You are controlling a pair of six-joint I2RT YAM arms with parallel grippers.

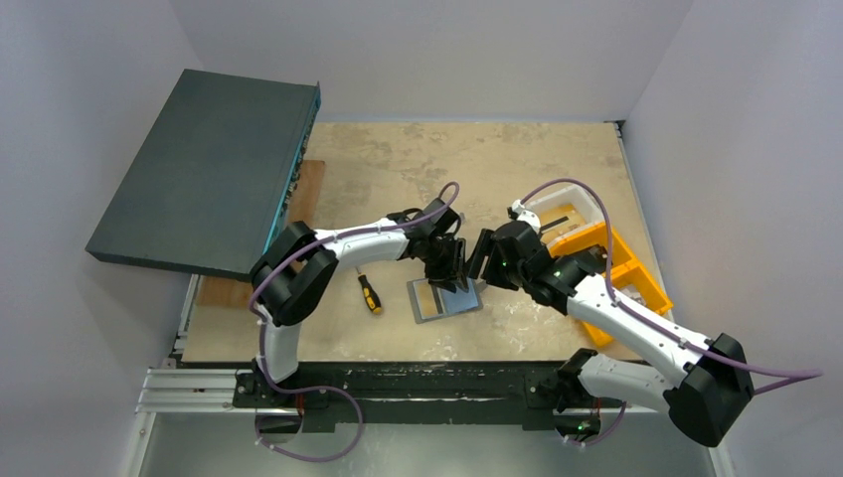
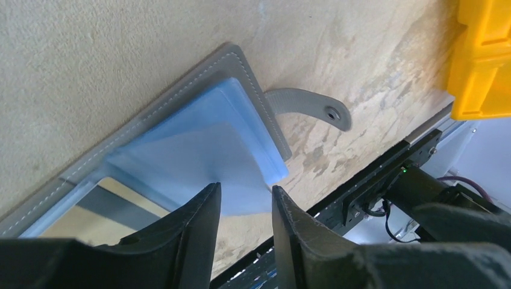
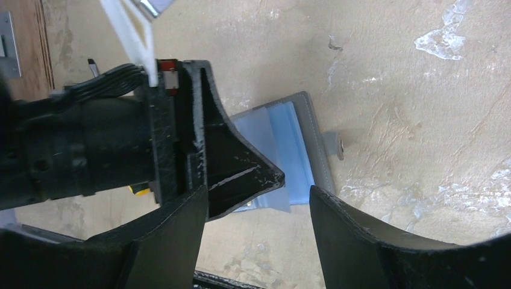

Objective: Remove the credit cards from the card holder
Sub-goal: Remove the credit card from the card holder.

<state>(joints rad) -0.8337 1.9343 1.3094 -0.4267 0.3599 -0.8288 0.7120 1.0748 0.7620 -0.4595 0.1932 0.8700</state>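
I see the card holder [image 1: 444,299] lying open and flat on the table [image 1: 517,169], beneath both grippers. It has a grey stitched border, pale blue sleeves, and its closing tab [image 2: 310,107] sticks out sideways. The left gripper [image 2: 244,195] fingers stand narrowly apart at a sleeve corner; I cannot tell whether they pinch it. The right gripper [image 3: 258,192] gapes wide, empty.

The left arm [image 1: 343,243] and right arm [image 1: 636,323] wear smooth white shells between chunky black joints. A purple cable [image 1: 562,180] loops along each. Green lights [image 1: 557,271] glow on the right. The left gripper [image 2: 246,189] has matte black, wedge-shaped, grainy fingers [image 2: 193,241].
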